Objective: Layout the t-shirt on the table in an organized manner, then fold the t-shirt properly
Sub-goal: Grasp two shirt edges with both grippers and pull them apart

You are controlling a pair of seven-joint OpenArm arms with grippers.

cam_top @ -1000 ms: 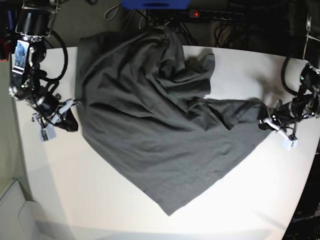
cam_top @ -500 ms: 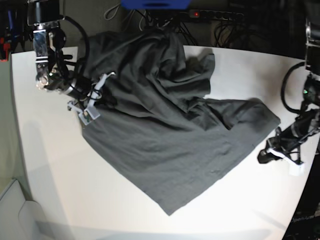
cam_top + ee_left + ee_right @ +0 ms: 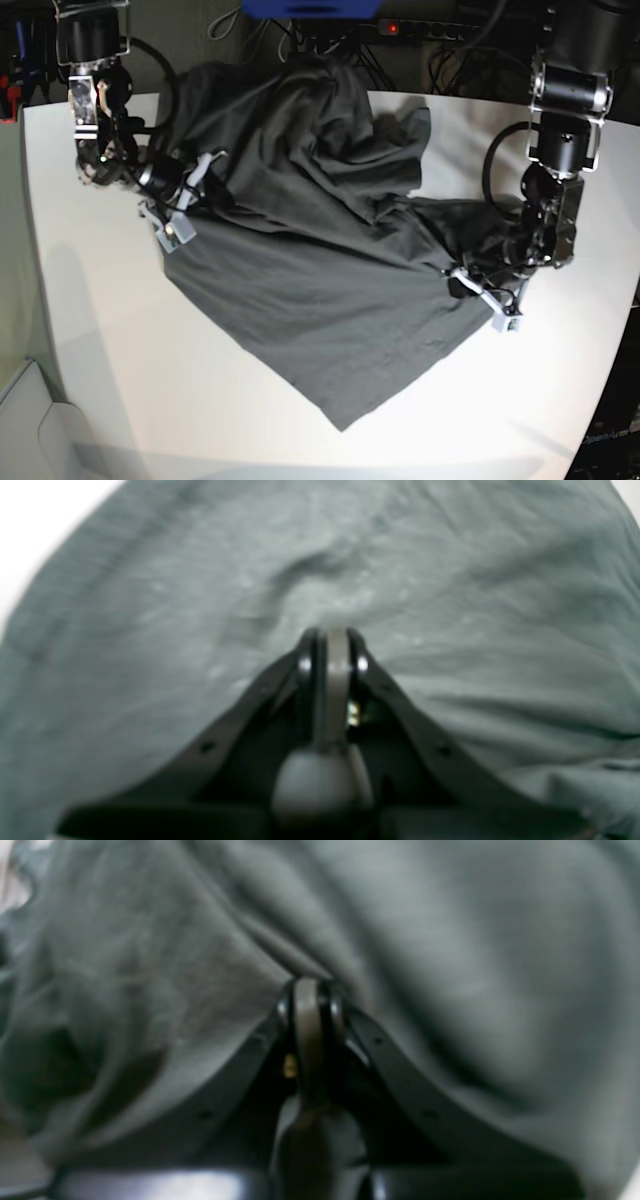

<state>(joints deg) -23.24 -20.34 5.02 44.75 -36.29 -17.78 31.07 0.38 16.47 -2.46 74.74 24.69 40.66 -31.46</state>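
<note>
T-shirt [image 3: 320, 260]: lying crumpled and skewed across most of the table [image 3: 100, 330], bunching in folds toward the far edge, one corner pointing at the near edge.

Near the table's left edge: right gripper [image 3: 185, 195] raised above the table at the shirt's left part, jaws together, tips against cloth in the wrist view; impossible to tell whether a fold is pinched.

Toward the right edge: left gripper [image 3: 470, 285] sitting at the shirt's right border, jaws likewise together, tips against fabric; grip on cloth not confirmable.

Step, judging by the layout: spreading, not yet folding. Next move probably calling for a sure pinch on each side border, then pulling apart toward the left and right edges to flatten the central bunching, keeping cloth low to avoid dragging it off the far edge.

Hard to make out: sleeves and collar buried in folds; label mark not showing; both wrist views blurring, table barely showing there.
</note>
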